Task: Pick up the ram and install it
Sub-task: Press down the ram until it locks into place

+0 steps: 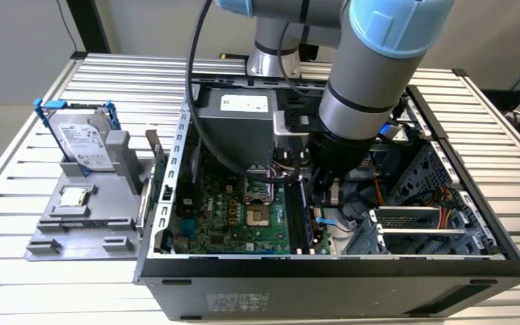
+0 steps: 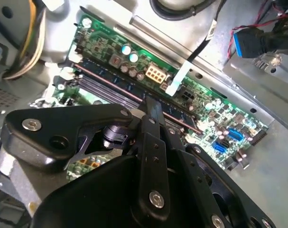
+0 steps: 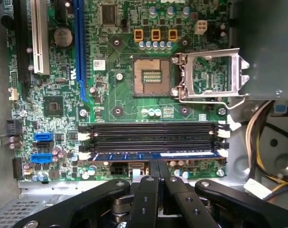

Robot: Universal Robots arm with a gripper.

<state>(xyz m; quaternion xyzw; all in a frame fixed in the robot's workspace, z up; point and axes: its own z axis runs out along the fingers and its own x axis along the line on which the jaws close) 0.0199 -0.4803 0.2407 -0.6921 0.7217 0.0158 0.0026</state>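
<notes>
Ram is sitting in the memory slot nearest the board edge, standing upright along its length with the row of dark chips on its bluish face showing in the first wrist view. In the second wrist view the ram runs as a long thin strip beside the empty slots. The three other slots next to it are bare and black, with white latches at the ends.

The gripper is right over the middle of the stick, its two black fingers pressed together with no gap between the tips, and the tips come down onto the top edge of the ram. Can't tell if it's pinching the stick or just resting on it.

In the exterior view the arm reaches down into the open case, gripper low over the motherboard. The CPU socket is empty, its metal bracket flipped open beside it.

Outside the case, to the exterior view's left, a grey holder carries a hard drive standing in a blue bracket and a small square processor lying flat.
</notes>
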